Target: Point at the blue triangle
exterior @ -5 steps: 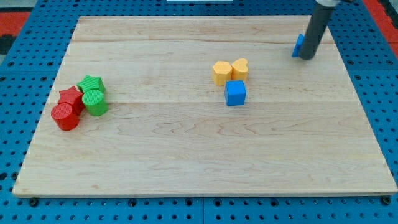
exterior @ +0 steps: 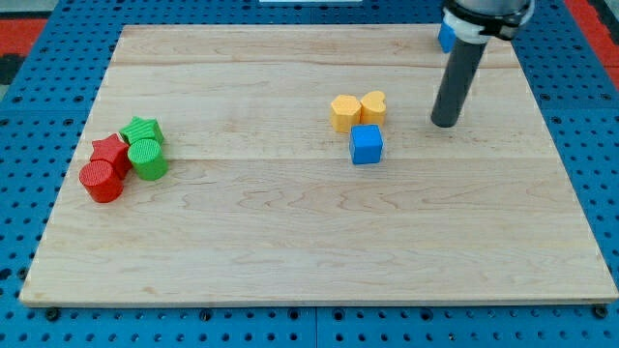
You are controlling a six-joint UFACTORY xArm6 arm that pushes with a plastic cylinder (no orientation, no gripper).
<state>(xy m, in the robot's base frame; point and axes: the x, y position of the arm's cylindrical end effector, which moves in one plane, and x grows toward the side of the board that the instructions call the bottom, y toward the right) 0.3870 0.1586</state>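
My tip (exterior: 444, 124) rests on the wooden board (exterior: 290, 242) in its upper right part. A blue block, probably the blue triangle (exterior: 446, 37), shows only as a small patch near the board's top edge, mostly hidden behind the arm; it lies well above my tip. A blue cube (exterior: 367, 144) sits to the left of and slightly below my tip, apart from it. A yellow hexagon (exterior: 343, 113) and a yellow heart (exterior: 373, 106) touch each other just above the cube.
At the board's left is a tight cluster: a green star (exterior: 142, 130), a green cylinder (exterior: 148, 159), a red star (exterior: 109, 152) and a red cylinder (exterior: 101, 181). A blue pegboard surrounds the board.
My tip has moved down and to the left, away from the blue block at the top right. That blue patch now shows higher and further left than before.
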